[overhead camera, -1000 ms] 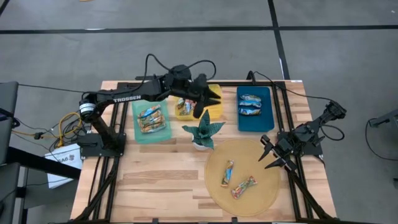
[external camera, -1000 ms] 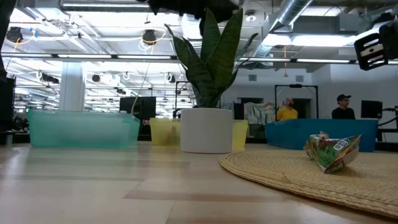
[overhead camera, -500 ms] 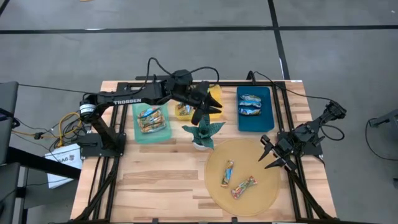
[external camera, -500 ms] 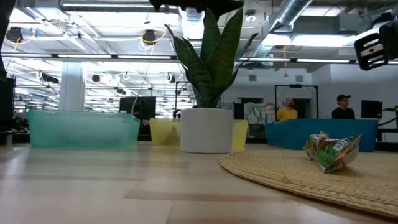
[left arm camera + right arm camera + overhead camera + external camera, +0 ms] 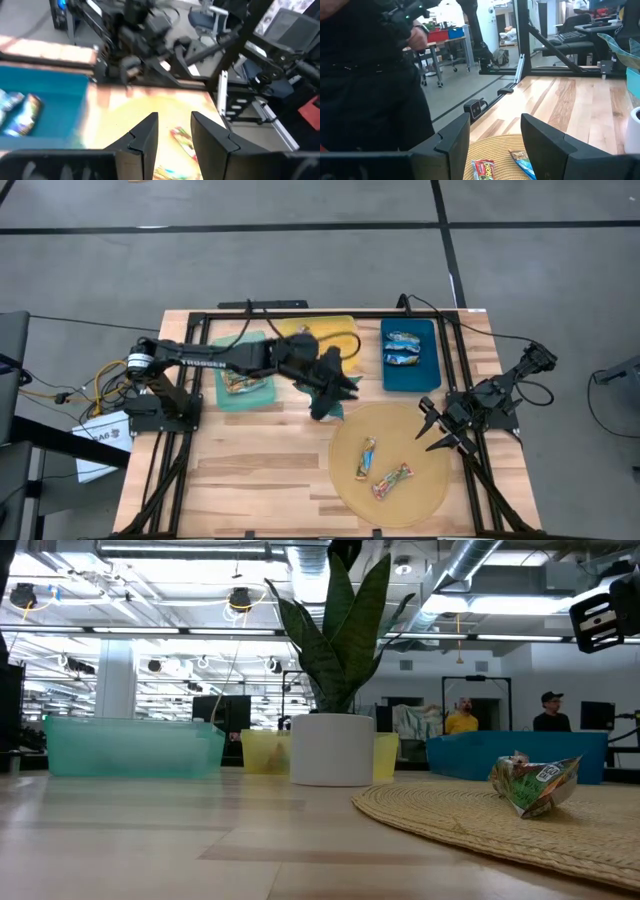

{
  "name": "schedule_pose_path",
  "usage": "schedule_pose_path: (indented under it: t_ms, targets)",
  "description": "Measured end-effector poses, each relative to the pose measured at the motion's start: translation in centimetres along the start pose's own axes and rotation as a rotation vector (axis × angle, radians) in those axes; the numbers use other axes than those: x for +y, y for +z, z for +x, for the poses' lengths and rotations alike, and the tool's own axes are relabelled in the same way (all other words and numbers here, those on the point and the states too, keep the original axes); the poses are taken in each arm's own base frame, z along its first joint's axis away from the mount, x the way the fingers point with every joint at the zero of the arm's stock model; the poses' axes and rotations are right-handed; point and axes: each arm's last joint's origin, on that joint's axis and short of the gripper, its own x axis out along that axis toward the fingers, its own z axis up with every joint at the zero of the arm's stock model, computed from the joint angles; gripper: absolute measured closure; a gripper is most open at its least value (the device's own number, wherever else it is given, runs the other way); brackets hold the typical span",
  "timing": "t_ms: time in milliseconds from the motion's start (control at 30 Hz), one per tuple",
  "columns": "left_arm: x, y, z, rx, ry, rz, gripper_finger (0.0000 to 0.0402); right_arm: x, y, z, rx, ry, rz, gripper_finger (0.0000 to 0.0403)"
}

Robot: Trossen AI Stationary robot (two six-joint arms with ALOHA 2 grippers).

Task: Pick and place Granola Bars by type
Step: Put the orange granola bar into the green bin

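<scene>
Two multicoloured granola bars [image 5: 366, 458] [image 5: 392, 480] lie flat on a round woven mat [image 5: 420, 495]. Blue-wrapped bars [image 5: 404, 350] lie in a blue tray [image 5: 388, 380]. Multicoloured bars [image 5: 240, 378] lie in a teal tray [image 5: 225, 402]. My left gripper [image 5: 335, 392] is open and hangs above the potted plant, between the yellow tray [image 5: 320, 330] and the mat. Its wrist view shows two bars [image 5: 183, 142] ahead between the fingers. My right gripper [image 5: 428, 426] is open and empty at the mat's right edge, facing both bars [image 5: 482, 170] [image 5: 522, 162].
A green potted plant [image 5: 335, 650] in a white pot [image 5: 330, 750] stands in the table's middle, right under the left gripper. The three trays line the far side. Bare wood lies at the near left. People stand far off in the room behind.
My left gripper has swung from above the yellow tray toward the near edge. It now stands over the plant, close to the mat, with its fingers still open. The right arm and all bars have kept still.
</scene>
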Motion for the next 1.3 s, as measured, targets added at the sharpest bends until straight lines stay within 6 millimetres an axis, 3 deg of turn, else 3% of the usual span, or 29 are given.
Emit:
schedule_pose_path:
  t_ms: [300, 533, 933, 1300]
  targets:
    - [-5.8, -1.6, 1.2, 0.053, 0.008, -0.075, 0.0294, 0.0, 0.0, 0.0, 0.0, 0.0, 0.0, 0.0234]
    - [-8.7, -2.5, 1.5, 0.077, -0.008, -0.111, 0.0294, 0.0, 0.0, 0.0, 0.0, 0.0, 0.0, 0.0234]
    - [-9.2, -2.6, 1.5, 0.053, 0.073, -0.151, 0.0294, -0.5, 0.0, 0.0, -0.005, -0.045, 0.001, 0.0234]
    - [-9.0, -2.5, 1.5, 0.031, 0.123, -0.158, 0.0294, -3.9, 0.4, -1.0, -0.046, -0.405, 0.006, 0.0234]
